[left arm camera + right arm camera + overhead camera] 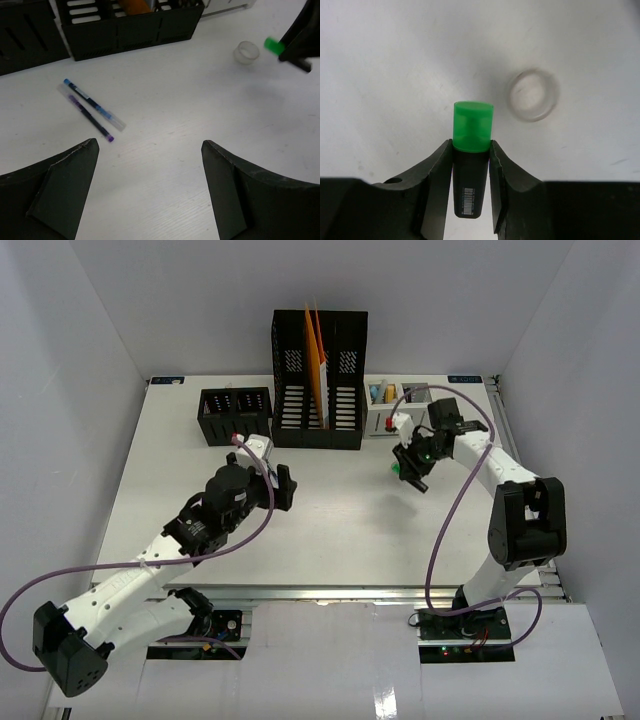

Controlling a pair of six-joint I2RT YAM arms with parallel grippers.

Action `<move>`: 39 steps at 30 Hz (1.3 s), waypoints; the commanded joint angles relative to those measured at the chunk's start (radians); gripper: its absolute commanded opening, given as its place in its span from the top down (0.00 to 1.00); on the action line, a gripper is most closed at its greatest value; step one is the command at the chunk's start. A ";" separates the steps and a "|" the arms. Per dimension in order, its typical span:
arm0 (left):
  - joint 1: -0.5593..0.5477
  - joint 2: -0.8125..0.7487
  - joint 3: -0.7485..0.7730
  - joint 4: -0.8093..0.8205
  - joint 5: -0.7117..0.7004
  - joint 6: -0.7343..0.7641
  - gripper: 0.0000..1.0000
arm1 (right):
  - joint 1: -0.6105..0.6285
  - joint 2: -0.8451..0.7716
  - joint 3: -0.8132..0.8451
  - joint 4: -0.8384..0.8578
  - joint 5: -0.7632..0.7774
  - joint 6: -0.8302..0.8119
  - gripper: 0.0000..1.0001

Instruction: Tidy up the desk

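The smooth white rectangular counter (330,530), walled in white, is seen with its long axis running left to right and a metal rail (350,592) along the near edge. The left tool (150,150) is held wide near two slim pens (87,107). A green-capped marker (472,132) is gripped by the right tool (471,145) near a clear ring (532,95).

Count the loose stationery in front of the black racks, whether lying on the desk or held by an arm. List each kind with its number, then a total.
Pens: 2, the blue pen and the purple pen
Tape roll: 1
Highlighter: 1, held in the right gripper
Total: 4
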 commanded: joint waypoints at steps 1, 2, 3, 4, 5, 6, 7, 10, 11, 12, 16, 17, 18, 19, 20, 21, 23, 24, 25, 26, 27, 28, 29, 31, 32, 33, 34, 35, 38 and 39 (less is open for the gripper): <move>0.077 0.007 -0.080 -0.046 0.065 0.033 0.05 | -0.044 -0.026 0.205 0.154 -0.058 0.097 0.92; 0.091 0.008 -0.093 -0.039 0.081 0.026 0.05 | -0.051 -0.018 0.219 0.199 -0.060 0.123 0.92; 0.097 0.008 -0.109 -0.033 0.101 0.023 0.05 | -0.061 -0.014 0.222 0.302 -0.067 0.171 0.92; 0.100 0.007 -0.112 -0.032 0.105 0.021 0.05 | -0.062 -0.013 0.222 0.322 -0.068 0.181 0.92; 0.103 0.005 -0.114 -0.032 0.110 0.021 0.05 | -0.064 -0.016 0.201 0.427 -0.071 0.219 0.92; 0.106 0.003 -0.116 -0.032 0.110 0.019 0.05 | -0.064 -0.024 0.154 0.561 -0.075 0.257 0.92; 0.109 0.000 -0.118 -0.032 0.109 0.017 0.05 | -0.064 -0.032 0.102 0.695 -0.079 0.292 0.92; 0.113 -0.017 -0.127 -0.032 0.113 0.002 0.05 | -0.064 -0.051 -0.066 1.107 -0.061 0.383 0.92; 0.113 -0.023 -0.130 -0.033 0.112 -0.001 0.05 | -0.063 -0.034 -0.117 1.248 -0.047 0.407 0.92; 0.113 -0.028 -0.133 -0.037 0.110 -0.003 0.05 | -0.063 -0.014 -0.148 1.354 -0.035 0.427 0.92; 0.114 -0.062 -0.146 -0.056 0.077 -0.012 0.05 | -0.083 0.113 -0.060 1.441 -0.004 0.523 0.92; 0.115 -0.069 -0.149 -0.058 0.070 -0.013 0.05 | -0.091 0.137 -0.034 1.447 -0.004 0.554 0.92; 0.116 -0.076 -0.151 -0.060 0.064 -0.013 0.05 | -0.101 0.158 -0.009 1.454 -0.006 0.583 0.92; 0.116 -0.078 -0.153 -0.061 0.057 -0.015 0.05 | -0.113 0.178 0.017 1.466 -0.008 0.613 0.92; 0.117 -0.081 -0.154 -0.059 0.052 -0.015 0.05 | -0.123 0.189 0.033 1.471 -0.021 0.635 0.92; 0.118 -0.083 -0.155 -0.058 0.046 -0.016 0.05 | -0.134 0.200 0.048 1.476 -0.034 0.657 0.92; 0.120 -0.081 -0.153 -0.055 0.044 -0.016 0.05 | -0.155 0.214 0.063 1.499 -0.047 0.698 0.92; 0.122 -0.078 -0.154 -0.055 0.044 -0.016 0.05 | -0.162 0.218 0.066 1.509 -0.048 0.715 0.92; 0.124 -0.076 -0.155 -0.054 0.044 -0.017 0.05 | -0.169 0.224 0.070 1.517 -0.045 0.729 0.92; 0.124 -0.075 -0.155 -0.052 0.045 -0.019 0.05 | -0.175 0.231 0.075 1.520 -0.038 0.740 0.92; 0.125 -0.076 -0.153 -0.052 0.042 -0.026 0.05 | -0.177 0.236 0.077 1.520 -0.021 0.742 0.92; 0.127 -0.077 -0.152 -0.052 0.039 -0.033 0.05 | -0.179 0.242 0.079 1.519 -0.003 0.744 0.92; 0.128 -0.079 -0.154 -0.050 0.038 -0.037 0.05 | -0.180 0.254 0.079 1.523 0.013 0.740 0.92; 0.130 -0.089 -0.159 -0.049 0.033 -0.054 0.04 | -0.181 0.290 0.082 1.528 0.018 0.742 0.92; 0.131 -0.091 -0.159 -0.051 0.033 -0.058 0.04 | -0.181 0.299 0.083 1.528 0.019 0.756 0.92; 0.133 -0.095 -0.159 -0.055 0.033 -0.065 0.04 | -0.181 0.313 0.084 1.529 0.019 0.769 0.91; 0.135 -0.101 -0.159 -0.060 0.034 -0.075 0.04 | -0.181 0.329 0.084 1.531 0.018 0.781 0.90; 0.135 -0.104 -0.161 -0.063 0.036 -0.079 0.04 | -0.181 0.335 0.079 1.539 0.016 0.793 0.89; 0.135 -0.116 -0.163 -0.073 0.042 -0.097 0.04 | -0.181 0.352 0.066 1.556 0.010 0.808 0.86; 0.135 -0.120 -0.164 -0.075 0.045 -0.102 0.04 | -0.181 0.355 0.061 1.559 0.009 0.808 0.84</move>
